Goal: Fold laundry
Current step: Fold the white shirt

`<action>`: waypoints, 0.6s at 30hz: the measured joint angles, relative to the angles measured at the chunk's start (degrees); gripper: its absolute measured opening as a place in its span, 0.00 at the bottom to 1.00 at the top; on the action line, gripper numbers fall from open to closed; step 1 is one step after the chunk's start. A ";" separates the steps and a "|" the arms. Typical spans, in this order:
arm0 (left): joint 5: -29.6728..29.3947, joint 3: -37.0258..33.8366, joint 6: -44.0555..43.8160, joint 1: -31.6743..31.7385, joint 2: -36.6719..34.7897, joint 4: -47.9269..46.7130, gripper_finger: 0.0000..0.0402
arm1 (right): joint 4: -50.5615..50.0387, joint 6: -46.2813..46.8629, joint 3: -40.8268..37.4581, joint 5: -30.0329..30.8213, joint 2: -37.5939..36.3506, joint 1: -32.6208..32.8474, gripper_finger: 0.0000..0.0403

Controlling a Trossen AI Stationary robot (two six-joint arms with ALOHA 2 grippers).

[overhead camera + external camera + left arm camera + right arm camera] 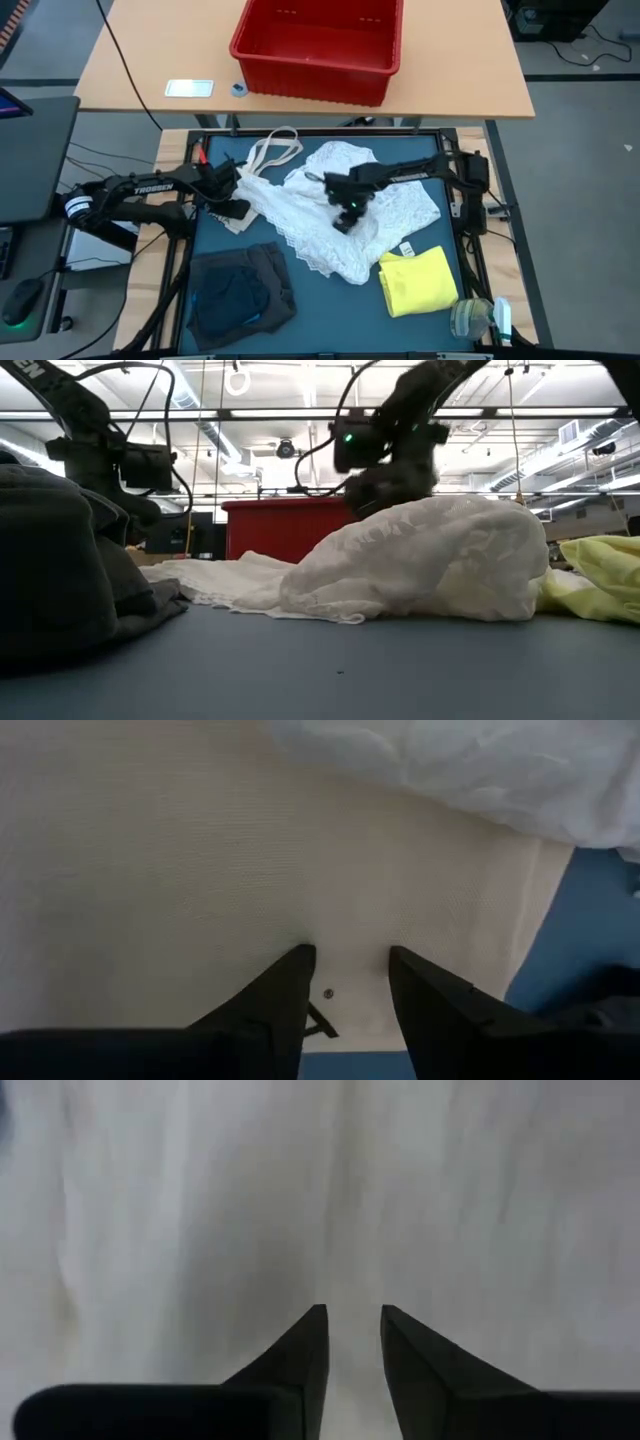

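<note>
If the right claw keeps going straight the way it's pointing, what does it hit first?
Most likely the white lacy garment: it fills the right wrist view ahead of the right claw, whose fingers stand slightly apart. Overhead, the claw sits above that garment's middle. How much gap remains is unclear.

"TROSSEN" lettering on left arm (140,186).

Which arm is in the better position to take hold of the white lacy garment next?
The right. Its gripper is directly above the middle of the white lacy garment, fingers parted. The left gripper is over the cream bag at the garment's edge.
</note>
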 joint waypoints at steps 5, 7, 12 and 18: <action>-2.07 1.76 -1.63 -0.04 0.26 -2.08 0.34 | -12.03 -6.58 0.00 3.51 -3.62 4.46 0.23; -3.17 2.81 -2.77 0.04 0.44 -3.04 0.31 | -12.98 -7.09 0.00 5.40 -5.37 5.38 0.23; -6.09 6.03 -2.61 0.08 0.31 -2.38 0.25 | -1.52 -3.41 0.00 11.54 -8.10 4.76 0.23; -10.20 4.22 -3.43 3.12 0.48 -5.18 0.19 | 18.79 2.79 0.15 12.54 -4.41 1.88 0.23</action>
